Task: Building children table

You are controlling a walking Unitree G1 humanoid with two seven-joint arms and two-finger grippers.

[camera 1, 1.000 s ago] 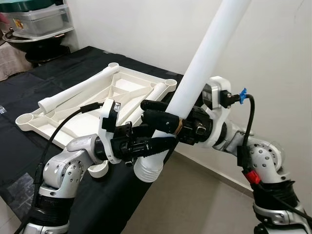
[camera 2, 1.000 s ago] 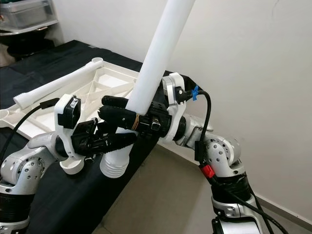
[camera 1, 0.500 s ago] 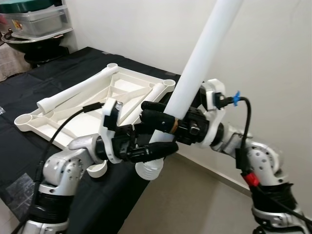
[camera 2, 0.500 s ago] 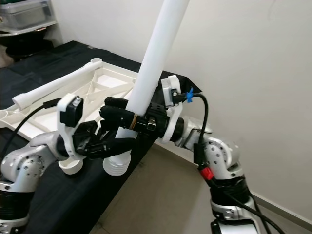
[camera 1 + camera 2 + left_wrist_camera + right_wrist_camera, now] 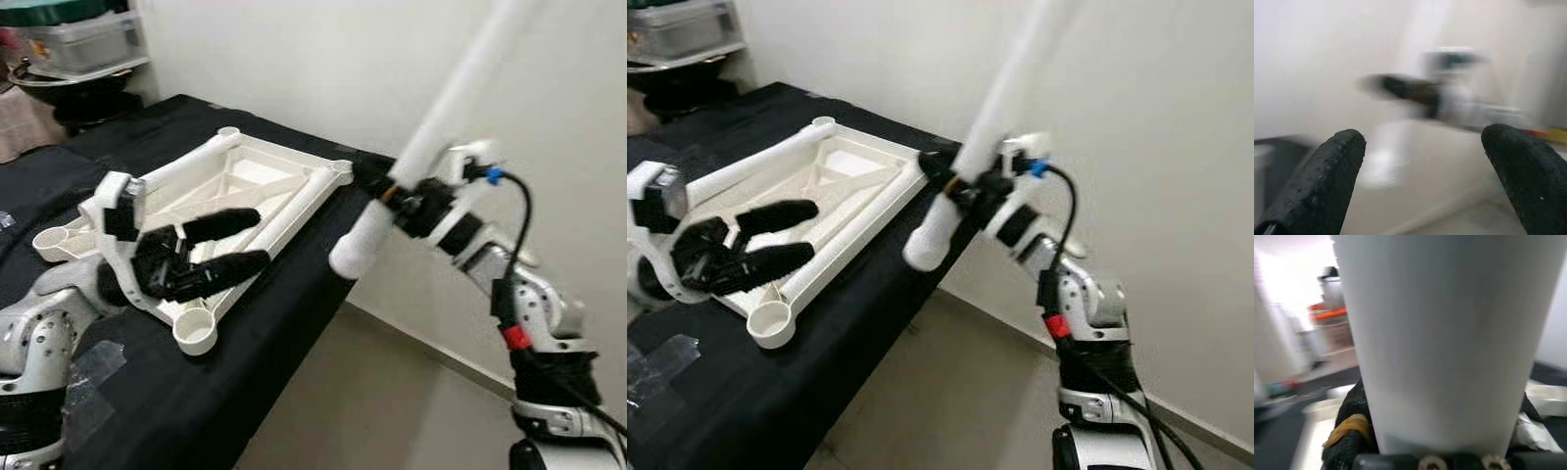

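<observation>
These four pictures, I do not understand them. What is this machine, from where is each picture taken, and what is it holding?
This is a humanoid robot with two silver arms; each ends in a gripper with two long black fingers. The two wide pictures come from a stereo camera on its head, looking down and forward. The other two come from cameras on its wrists, looking along the fingers.

On the black table lies a white table top, upside down, with round sockets at its corners and white legs lying on it.

The right gripper is closed around a long white leg, holding it tilted in the air beyond the table's edge; the right wrist view shows this leg very close. The left gripper is open and holds nothing, above the table top. The left wrist picture is blurred.
</observation>
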